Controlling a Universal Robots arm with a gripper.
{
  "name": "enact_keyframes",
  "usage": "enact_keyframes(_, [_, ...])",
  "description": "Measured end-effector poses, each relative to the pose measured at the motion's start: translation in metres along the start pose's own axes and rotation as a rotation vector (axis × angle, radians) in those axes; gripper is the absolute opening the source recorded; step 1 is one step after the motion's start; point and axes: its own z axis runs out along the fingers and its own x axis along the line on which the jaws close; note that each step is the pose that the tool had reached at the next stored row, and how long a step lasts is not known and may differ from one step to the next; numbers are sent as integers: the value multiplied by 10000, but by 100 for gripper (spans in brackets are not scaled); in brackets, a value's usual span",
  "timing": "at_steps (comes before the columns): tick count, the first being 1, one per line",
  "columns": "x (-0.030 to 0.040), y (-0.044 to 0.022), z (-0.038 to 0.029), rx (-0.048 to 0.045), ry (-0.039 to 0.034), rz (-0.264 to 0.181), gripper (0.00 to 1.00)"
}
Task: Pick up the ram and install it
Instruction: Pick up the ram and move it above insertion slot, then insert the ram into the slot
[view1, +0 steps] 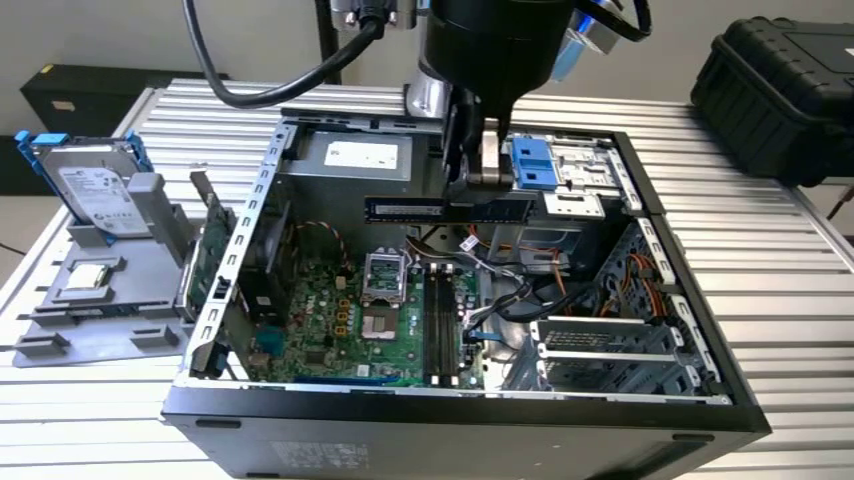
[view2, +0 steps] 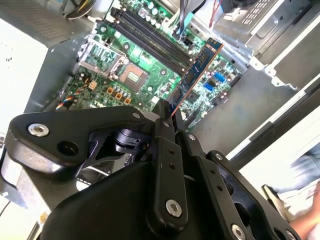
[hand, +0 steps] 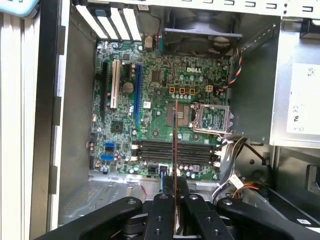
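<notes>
The black, jointed-finger gripper (view1: 470, 190) is pressed together on the ram (view1: 414, 208), a long, thin, dark circuit stick with a small pale label. It pinches the stick near the middle of its upper edge, so the ram hangs level and on edge. In the second wrist view the stick's blue-green face, with its orange strip of contacts, runs out from between the fingertips (view2: 161, 109). In the first wrist view it shows edge-on as a thin line. The ram hangs in the air within the open black and grey desktop computer case (view1: 467, 435), above the green motherboard (view1: 320, 320). It lies crosswise to the long black memory slots (hand: 150, 147) and is clear of them. It sits roughly over those slots. Outside the case, on the exterior view's left, a silver hard drive in a blue frame (view1: 94, 185) stands tilted on a grey plastic fixture (view1: 94, 300). A green expansion card (view1: 214, 255) stands upright just beside the case wall. Everything rests on a ribbed silver metal table (view1: 774, 260), with a black hard carrying case (view1: 787, 80) at the far corner on the exterior view's right.
</notes>
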Motion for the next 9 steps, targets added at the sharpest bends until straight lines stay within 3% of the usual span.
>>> enact_keyframes(4, [1, -64, -1, -2, -2, 1, 0])
enact_keyframes(9, [1, -69, -2, -3, 16, 2, 0])
